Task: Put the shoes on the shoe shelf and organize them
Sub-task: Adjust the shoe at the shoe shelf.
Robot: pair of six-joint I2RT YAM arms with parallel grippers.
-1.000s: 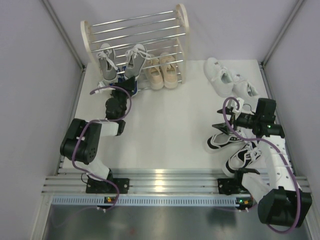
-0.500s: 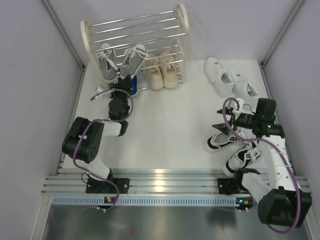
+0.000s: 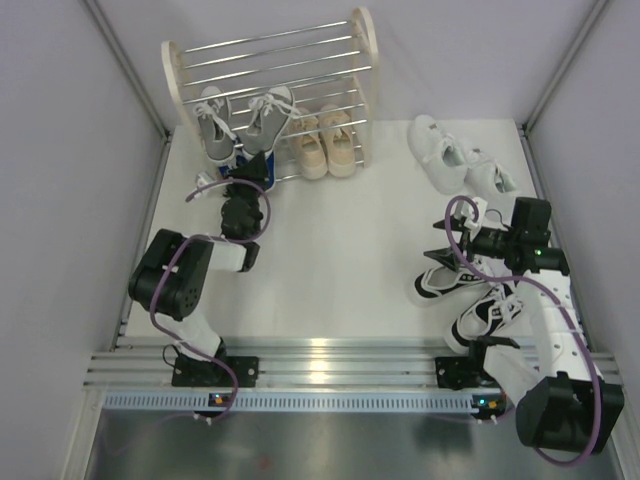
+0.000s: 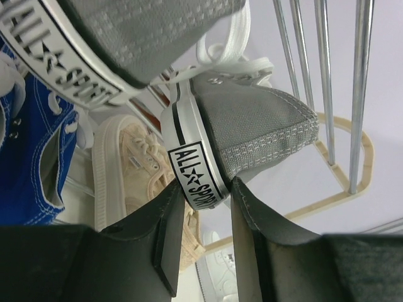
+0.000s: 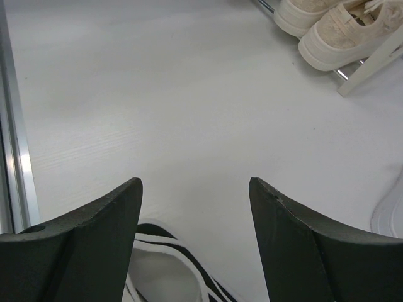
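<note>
Left wrist view, my left hand (image 4: pixel 206 196) pinching the heel of a grey sneaker (image 4: pixel 252 126) on the shoe shelf (image 4: pixel 360 94), my right hand (image 5: pixel 195 189) spread over a black-and-white sneaker (image 5: pixel 165 267)

Grey woven canvas shoe (image 4: pixel 258 123), shiny chrome shelf rods (image 4: pixel 361 94), matt black left hand (image 4: pixel 203 200), smooth white table (image 5: pixel 157 94)

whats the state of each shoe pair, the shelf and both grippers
left gripper, shut on grey sneaker heel
right gripper, open above black-and-white sneakers
grey sneakers, on middle tier
beige sneakers, on bottom tier
blue sneakers, bottom tier, under grey pair
white sneakers, on table
black-and-white sneakers, on table
shoe shelf, upright, top tier empty
</note>
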